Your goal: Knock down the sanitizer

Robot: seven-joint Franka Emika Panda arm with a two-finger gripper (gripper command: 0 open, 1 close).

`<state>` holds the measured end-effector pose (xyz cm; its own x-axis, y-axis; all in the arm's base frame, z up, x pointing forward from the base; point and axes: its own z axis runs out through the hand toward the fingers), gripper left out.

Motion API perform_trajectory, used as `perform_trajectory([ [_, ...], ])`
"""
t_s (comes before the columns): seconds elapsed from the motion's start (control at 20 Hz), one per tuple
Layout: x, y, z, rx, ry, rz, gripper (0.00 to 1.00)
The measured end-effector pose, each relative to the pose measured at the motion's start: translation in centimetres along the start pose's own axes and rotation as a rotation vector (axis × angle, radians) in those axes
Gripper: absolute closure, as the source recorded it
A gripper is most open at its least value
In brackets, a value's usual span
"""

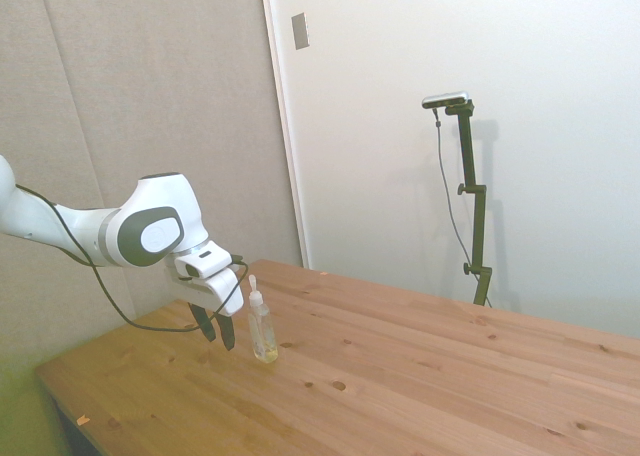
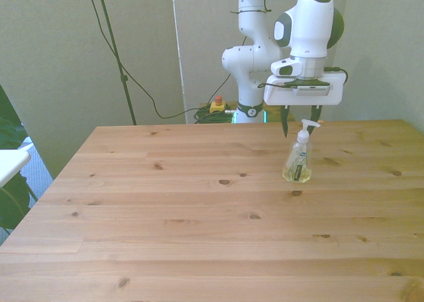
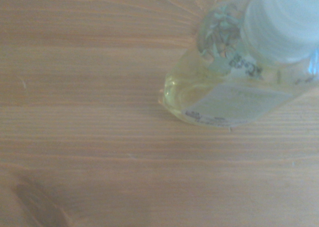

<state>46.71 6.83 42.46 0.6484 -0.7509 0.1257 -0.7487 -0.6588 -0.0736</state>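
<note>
Sanitizer [image 2: 297, 161] upright on bench [image 2: 199, 236]; hand [image 2: 301, 124] spread wide, empty, hung just behind its nozzle w/ fingers pointing down, prob. lined up to shove it over.

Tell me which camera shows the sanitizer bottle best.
The front view: the sanitizer stands upright and whole, pump, label and liquid clear, just below the open gripper. The side view shows it small beside the gripper. The wrist view shows its body and part of its pump, blurred.
</note>
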Motion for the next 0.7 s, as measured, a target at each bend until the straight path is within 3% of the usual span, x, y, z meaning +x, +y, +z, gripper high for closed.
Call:
perform_trajectory([
  [0.7,2.8,-4.4,1.3,-0.018,0.037,0.055,1.0],
])
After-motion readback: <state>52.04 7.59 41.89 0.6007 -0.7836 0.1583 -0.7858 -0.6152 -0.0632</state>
